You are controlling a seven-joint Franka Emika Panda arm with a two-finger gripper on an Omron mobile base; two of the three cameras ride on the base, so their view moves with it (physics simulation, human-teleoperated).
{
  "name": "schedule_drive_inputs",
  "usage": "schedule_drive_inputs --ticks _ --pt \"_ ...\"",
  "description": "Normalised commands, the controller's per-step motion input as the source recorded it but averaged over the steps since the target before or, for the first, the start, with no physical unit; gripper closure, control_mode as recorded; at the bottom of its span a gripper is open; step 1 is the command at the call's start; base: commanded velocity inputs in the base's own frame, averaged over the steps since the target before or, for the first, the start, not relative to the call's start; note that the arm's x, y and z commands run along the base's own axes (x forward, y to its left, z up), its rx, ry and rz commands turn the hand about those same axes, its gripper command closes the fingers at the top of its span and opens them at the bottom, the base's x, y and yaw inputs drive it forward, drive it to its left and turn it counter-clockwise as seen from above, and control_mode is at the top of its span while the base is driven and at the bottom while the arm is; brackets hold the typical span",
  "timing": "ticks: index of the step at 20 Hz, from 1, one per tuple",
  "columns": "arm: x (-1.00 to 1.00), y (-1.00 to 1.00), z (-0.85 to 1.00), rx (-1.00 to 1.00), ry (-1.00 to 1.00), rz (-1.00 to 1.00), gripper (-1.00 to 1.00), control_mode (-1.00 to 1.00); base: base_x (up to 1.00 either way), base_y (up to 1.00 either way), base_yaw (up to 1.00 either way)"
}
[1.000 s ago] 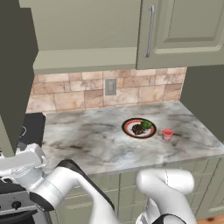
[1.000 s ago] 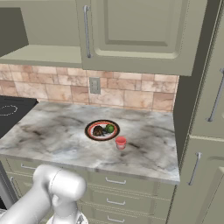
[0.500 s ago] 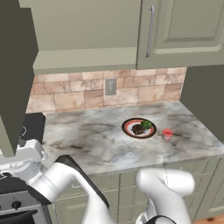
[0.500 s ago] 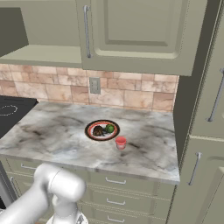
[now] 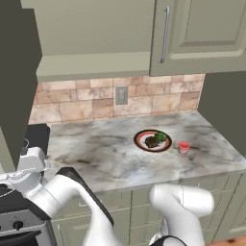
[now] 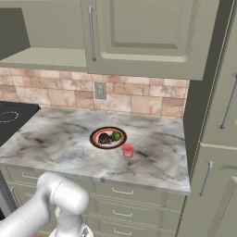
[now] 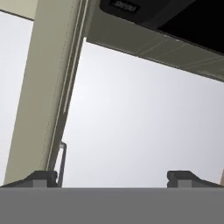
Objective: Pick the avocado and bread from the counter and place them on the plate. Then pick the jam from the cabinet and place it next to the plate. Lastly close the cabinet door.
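Counter (image 5: 105,153) held plate (image 5: 143,138) with avocado (image 5: 160,136), bread (image 5: 151,142); jam (image 5: 183,147) beside it. Cabinet door (image 5: 14,77) looked open, left to shut. Gripper (image 7: 112,177) wide open, empty.

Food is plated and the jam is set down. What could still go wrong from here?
1. The cabinet door stands open beside the open gripper; a push near its edge could slip off and leave it ajar.
2. A wide, low swing across the counter might tip the jam beside the plate.
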Motion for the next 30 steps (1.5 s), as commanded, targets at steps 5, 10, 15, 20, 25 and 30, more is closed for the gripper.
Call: schedule_drive_inputs --ticks 5,10,15,20,25,30 --pt "0.0 0.0 0.28 0.09 -0.02 0.07 -1.0 -1.0 0.0 0.0 0.0" --pt "-0.01 0.0 0.38 0.13 -0.08 0.14 -1.0 -1.0 0.0 0.0 0.0" --pt "-0.13 -0.15 0.5 0.21 -0.07 0.19 -1.0 -1.0 0.0 0.0 0.0" --pt "-0.21 -0.56 0.62 0.35 0.01 0.25 -1.0 -1.0 0.0 0.0 0.0" --pt "-0.27 -0.7 0.51 0.42 0.05 0.25 -1.0 -1.0 0.0 0.0 0.0" --pt "-0.31 -0.65 0.39 0.39 0.06 0.24 -1.0 -1.0 0.0 0.0 0.0"
